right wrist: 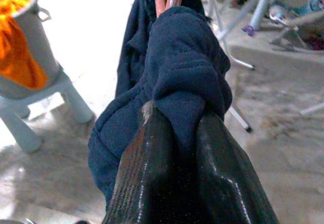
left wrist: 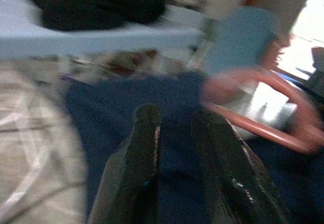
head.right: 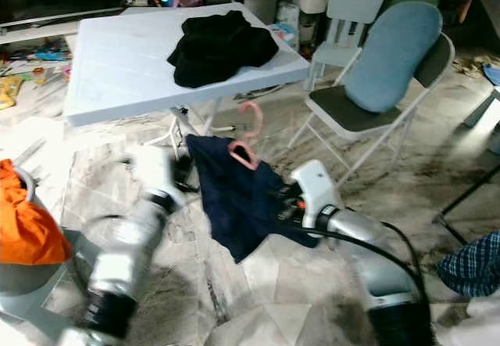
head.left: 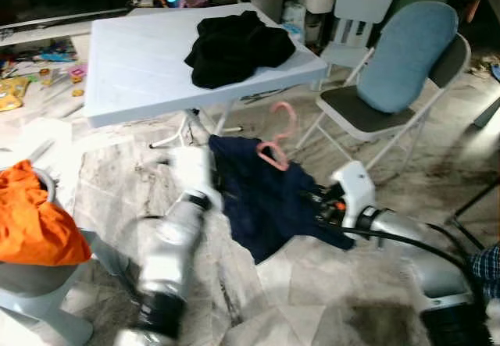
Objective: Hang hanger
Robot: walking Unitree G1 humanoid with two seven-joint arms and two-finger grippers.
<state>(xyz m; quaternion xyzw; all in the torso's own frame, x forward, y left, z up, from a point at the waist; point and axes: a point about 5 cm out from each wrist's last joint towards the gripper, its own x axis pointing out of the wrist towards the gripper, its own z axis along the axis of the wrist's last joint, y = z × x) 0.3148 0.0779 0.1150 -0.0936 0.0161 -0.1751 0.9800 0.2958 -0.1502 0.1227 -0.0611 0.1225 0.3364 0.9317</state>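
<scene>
Right wrist view shows the right claw (right wrist: 174, 118) clamped on a bunched fold of the navy garment (head.left: 269, 197), which hangs on a pink hanger (head.left: 277, 139) held in the air just in front of the white surface (head.left: 141, 73). The left claw (left wrist: 174, 133) rests against the garment near the hanger; blur hides whether its fingers grip. Both silver arms reach forward, bent at the elbow. Since the right claw holds only cloth, the garment could slide off and drop the hanger.
</scene>
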